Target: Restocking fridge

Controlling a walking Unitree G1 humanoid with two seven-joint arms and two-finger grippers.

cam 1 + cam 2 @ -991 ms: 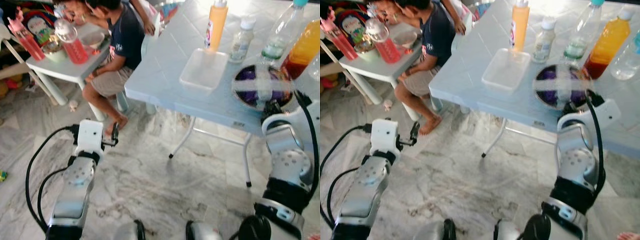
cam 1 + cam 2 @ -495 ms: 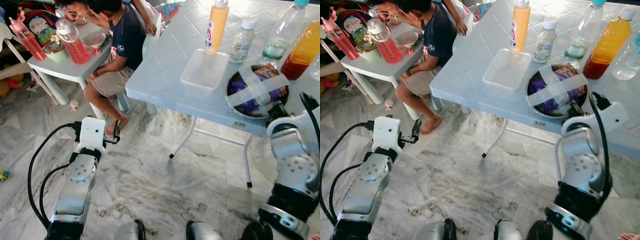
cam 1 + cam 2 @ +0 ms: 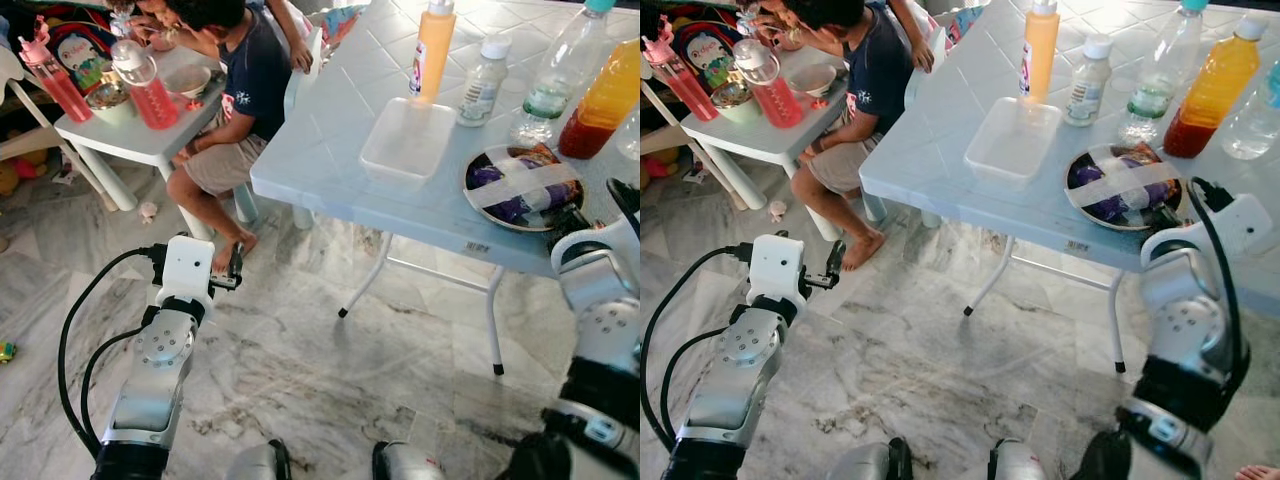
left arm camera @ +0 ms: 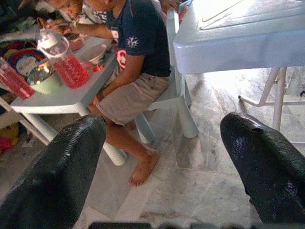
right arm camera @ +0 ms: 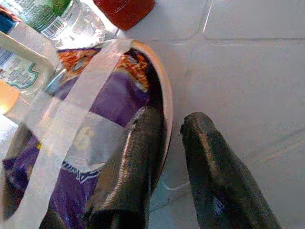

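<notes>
The plate [image 3: 1118, 183], w/ purple snack packets [image 5: 102, 124] held down by crossed strips of clear tape [image 5: 78, 112], sits at the near edge of the pale blue surface [image 3: 940, 150], toward its right end. The right gripper [image 5: 164, 143] is open astride the plate's rim: one finger [image 5: 131, 162] inside over the packets, the other outside on the surface, rim between them but not pinched. In the eye views the right arm's wrist rises from below the surface edge, just beside the plate.

Behind the plate, along the far side: an orange juice bottle [image 3: 1212, 85], a clear water bottle [image 3: 1155, 75], a small white-capped bottle [image 3: 1087, 80] and a tall orange bottle [image 3: 1040, 48]. An empty clear plastic container [image 3: 1013, 140] lies left of the plate, in front of the tall orange bottle, near the surface's middle.

The left gripper [image 4: 162, 162] hangs low over the marble floor [image 3: 940, 370], well apart from the surface, fingers spread wide & holding nothing.

Past the surface's left corner a person [image 3: 235, 90] in a dark tee and tan shorts sits barefoot on a small white chair, at a low white table [image 3: 130, 135] w/ a red-filled jug [image 3: 145, 85], a red bottle [image 3: 55, 80] and bowls.
</notes>
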